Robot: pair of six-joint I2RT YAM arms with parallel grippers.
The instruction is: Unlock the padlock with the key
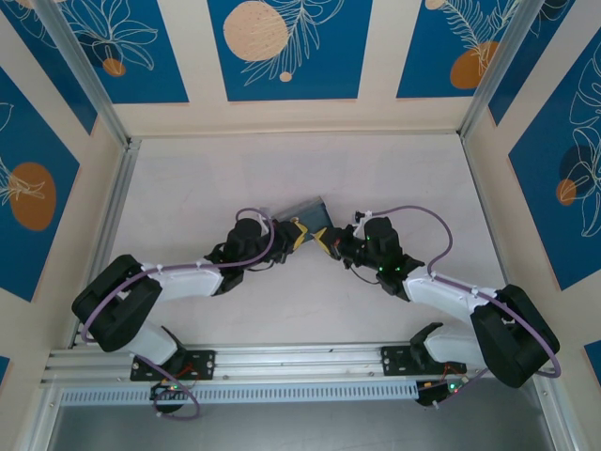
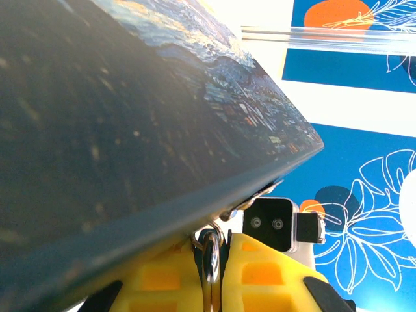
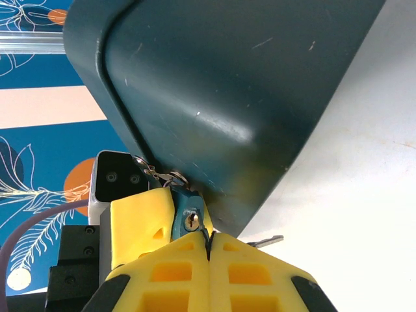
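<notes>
1. The left tool [image 2: 213,250] is clamped on the padlock [image 3: 190,220], right at the edge of the tin [image 3: 227,84].
2. The right tool [image 3: 209,239] is closed, its tips just below the padlock's keyhole.
3. The key [image 3: 265,241] is held in the right tool's tips.

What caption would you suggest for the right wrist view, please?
Right gripper, jaws shut, at the teal padlock beside the tilted tin; its keyhole is empty, the key held in the jaws.
</notes>
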